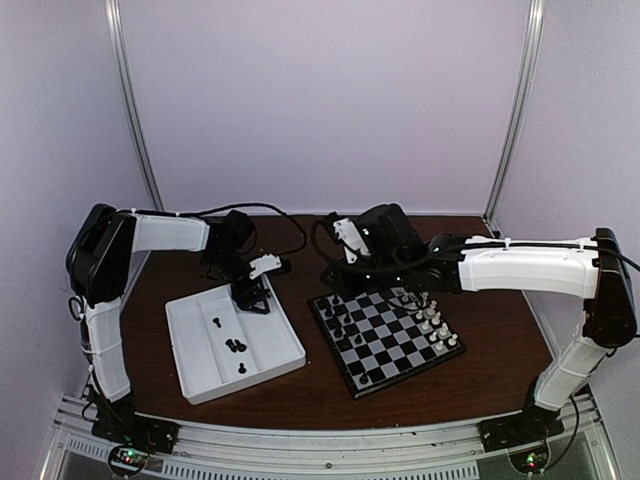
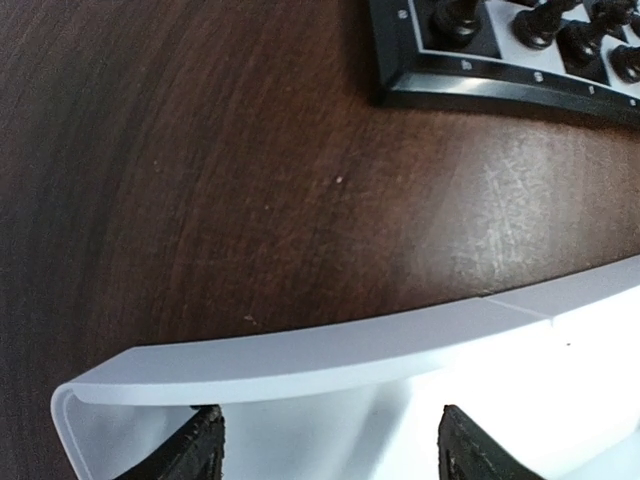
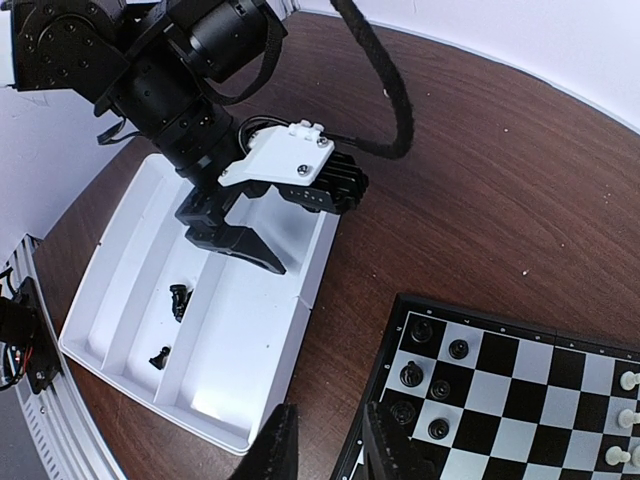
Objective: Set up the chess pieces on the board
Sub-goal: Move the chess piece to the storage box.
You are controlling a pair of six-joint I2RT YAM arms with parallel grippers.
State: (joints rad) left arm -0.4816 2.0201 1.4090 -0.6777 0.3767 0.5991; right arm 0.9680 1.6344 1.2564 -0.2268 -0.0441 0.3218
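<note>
Left end effector [image 2: 335,445], jaws apart, over tray [image 2: 300,362]

You have no readable text here: the small square black-and-grey checkered chessboard [image 2: 500,82] carries tiny white marks along its black rim, too blurred to make out.

place: robot lab test cell | walls: plain pale panels [image 1: 320,100] on three sides, joined by metal corner posts [image 1: 135,110] | bench: dark wood table [image 1: 480,370] fronted by a slotted metal rail [image 1: 330,455] | gear: left arm [image 1: 105,330] and right arm [image 1: 520,268] bolted at the near edge, loose black cable [image 1: 265,208], small lights [image 1: 127,458] glowing at the bases
</note>
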